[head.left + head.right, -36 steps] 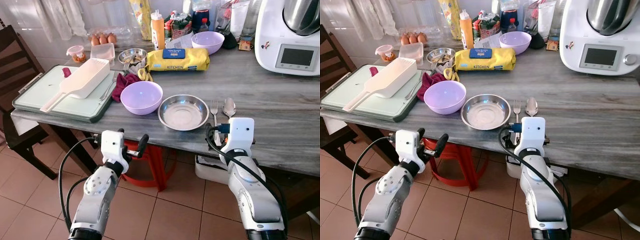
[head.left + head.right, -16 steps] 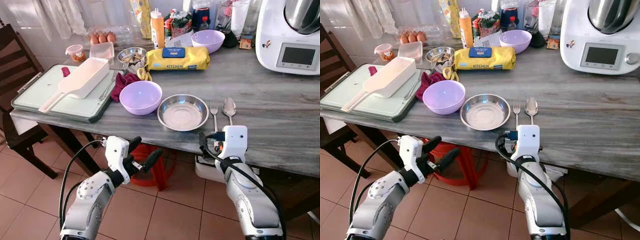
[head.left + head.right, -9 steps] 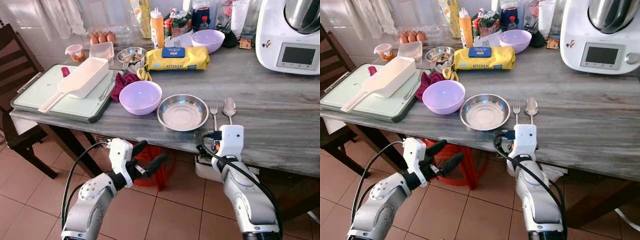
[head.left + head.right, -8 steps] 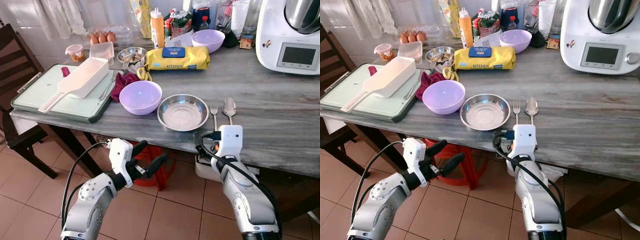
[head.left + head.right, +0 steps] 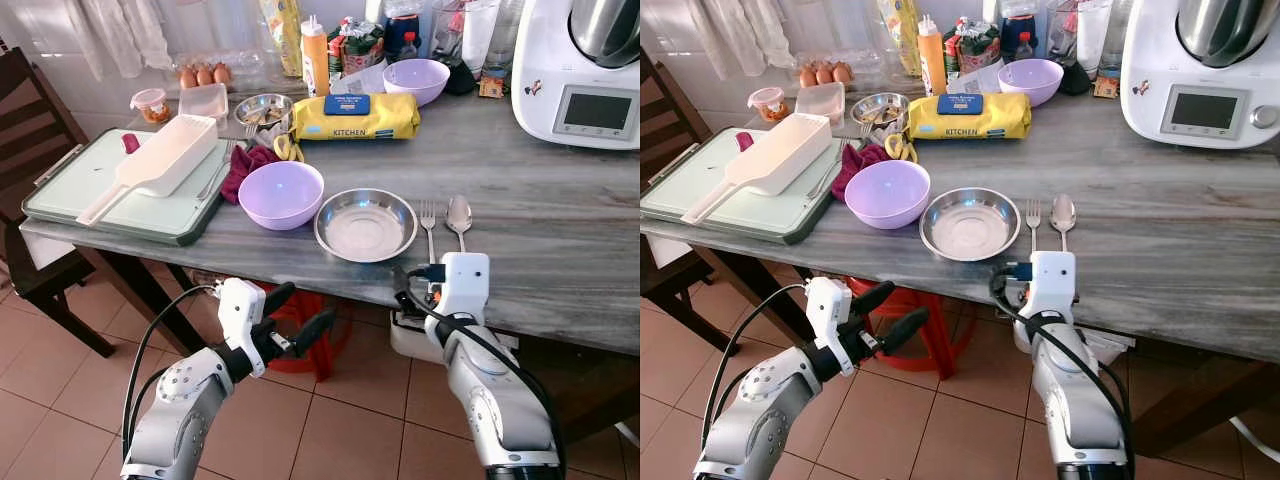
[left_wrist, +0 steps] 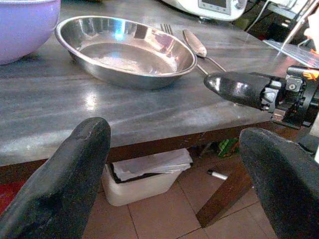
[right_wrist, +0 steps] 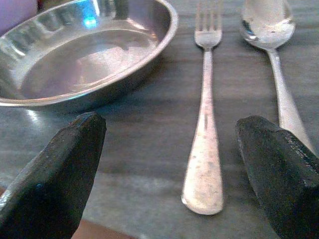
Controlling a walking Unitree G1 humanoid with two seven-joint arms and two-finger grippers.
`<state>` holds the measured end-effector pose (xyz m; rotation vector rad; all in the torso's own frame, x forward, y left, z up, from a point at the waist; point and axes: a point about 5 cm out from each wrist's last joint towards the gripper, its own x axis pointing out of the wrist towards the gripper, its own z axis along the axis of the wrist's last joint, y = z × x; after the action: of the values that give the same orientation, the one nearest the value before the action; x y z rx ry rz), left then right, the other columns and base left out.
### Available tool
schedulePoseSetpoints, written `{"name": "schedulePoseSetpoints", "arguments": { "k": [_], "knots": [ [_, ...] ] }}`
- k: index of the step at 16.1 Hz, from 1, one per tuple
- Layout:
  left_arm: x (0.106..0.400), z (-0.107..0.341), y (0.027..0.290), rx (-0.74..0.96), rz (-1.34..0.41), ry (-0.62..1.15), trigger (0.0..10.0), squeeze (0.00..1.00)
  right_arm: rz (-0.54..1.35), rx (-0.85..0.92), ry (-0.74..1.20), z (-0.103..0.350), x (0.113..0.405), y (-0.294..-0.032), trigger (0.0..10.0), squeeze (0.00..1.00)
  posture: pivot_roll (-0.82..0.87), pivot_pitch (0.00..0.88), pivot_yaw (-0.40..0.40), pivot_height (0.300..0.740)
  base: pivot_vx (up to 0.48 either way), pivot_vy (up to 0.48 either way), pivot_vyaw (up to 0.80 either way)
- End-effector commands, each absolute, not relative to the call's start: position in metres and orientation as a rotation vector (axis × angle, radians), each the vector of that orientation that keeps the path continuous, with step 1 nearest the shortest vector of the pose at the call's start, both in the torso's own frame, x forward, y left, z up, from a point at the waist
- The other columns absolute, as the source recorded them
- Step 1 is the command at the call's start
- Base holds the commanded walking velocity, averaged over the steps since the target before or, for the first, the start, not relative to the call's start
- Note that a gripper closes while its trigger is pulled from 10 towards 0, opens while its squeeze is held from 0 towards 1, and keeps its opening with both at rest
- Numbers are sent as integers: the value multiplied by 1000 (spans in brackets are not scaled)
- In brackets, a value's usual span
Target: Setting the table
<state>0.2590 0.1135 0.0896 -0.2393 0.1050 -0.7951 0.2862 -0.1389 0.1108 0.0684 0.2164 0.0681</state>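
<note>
At the near edge of the grey surface (image 5: 560,215), the right tool (image 7: 174,164) sits with its fingers spread wide and empty, one either side of the fork (image 5: 428,222) handle, just off the edge. The fork lies flat beside the spoon (image 5: 459,215), the two side by side and not quite touching, handles pointing toward the near edge. Just left of them is the steel plate (image 5: 366,224), and left of that, touching or nearly so, the purple bowl (image 5: 281,194).

Below the edge, over the tiled floor (image 5: 60,400), the left tool (image 5: 288,316) hangs with its fingers parted, gripping nothing, aimed at the near edge of the surface near the plate. A red stool (image 5: 312,335) stands behind it.

On the left end of the surface is a green tray (image 5: 60,200) with a white scoop (image 5: 165,160) on it. Toward the far edge lie a yellow packet (image 5: 355,117), a second purple bowl (image 5: 415,80) and, at the far right corner, a white kitchen machine (image 5: 585,70).
</note>
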Motion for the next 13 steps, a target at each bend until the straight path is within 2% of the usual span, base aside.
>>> {"name": "schedulePoseSetpoints", "arguments": {
  "k": [1,13],
  "knots": [
    [259,88,115,-232,-800,114,10000,0,55,67,197,115,285,-139,10000,0,-102,87,128,740,0,0,0],
    [256,85,117,-221,-794,127,10000,0,103,109,246,107,287,-128,10000,0,-90,90,128,740,0,0,0]
  ]
}}
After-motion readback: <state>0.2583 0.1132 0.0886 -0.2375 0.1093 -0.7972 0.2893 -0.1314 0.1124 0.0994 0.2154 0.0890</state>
